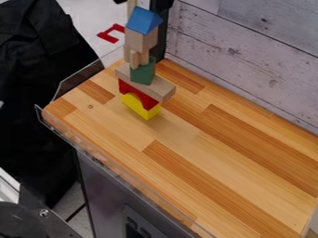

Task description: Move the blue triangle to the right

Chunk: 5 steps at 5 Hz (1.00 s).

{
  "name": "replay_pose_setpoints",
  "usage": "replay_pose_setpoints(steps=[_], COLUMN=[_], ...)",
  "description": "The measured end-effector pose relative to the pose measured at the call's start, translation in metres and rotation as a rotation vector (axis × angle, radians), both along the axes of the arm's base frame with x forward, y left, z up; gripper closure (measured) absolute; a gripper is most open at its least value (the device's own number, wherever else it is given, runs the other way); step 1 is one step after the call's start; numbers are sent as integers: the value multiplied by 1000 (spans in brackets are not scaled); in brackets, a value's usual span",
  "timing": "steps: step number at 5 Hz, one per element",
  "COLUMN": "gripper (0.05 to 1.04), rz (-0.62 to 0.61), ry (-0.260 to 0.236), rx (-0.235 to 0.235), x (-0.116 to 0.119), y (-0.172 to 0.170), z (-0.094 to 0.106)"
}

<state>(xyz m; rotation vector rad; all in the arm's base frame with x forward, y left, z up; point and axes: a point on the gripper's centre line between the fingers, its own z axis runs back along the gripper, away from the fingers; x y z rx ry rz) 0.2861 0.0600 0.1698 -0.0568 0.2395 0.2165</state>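
1. Blue triangle (144, 20), one: a small roof-shaped block, ridge up, at the very top of a tower. Rests on a pale wooden block (141, 40).
2. Tower, remaining pieces, downward: slim wooden posts (135, 56); green block (142, 73); pale plank (146, 85); red arch (138, 95); yellow arch (142, 106), standing on the worktop (208, 142) near its far end.
3. Pincer, one: state undetermined. From where I stand I cannot tell whether it is spread, pressed together or pinching anything.
4. Step in hand, by my judgement: take hold of the blue triangle, the move to the right still to be made.
5. Handling, recommended: come down from straight above, pads lined up with two opposing faces. Sloping sides would likely shed a grip, so the upright ends look the better hold. Close softly and evenly; a lopsided squeeze could push the tower over.
6. Lift, recommended: straight up until clear of the pale wooden block, and only then rightward. Dragging it sideways would load the slim wooden posts, probably the weakest storey.
7. Release, recommended: lower it flat base down, let go once it bears fully, and withdraw upward, clear of the tower.
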Motion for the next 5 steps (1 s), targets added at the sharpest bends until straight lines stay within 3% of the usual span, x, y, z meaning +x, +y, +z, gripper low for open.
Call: replay_pose_setpoints(steps=[4,5], gripper=[118,409], rz=[16,28], ry=[78,66], rx=[-33,-38], x=[-3,-1], y=[-1,0], z=[-19,-20])
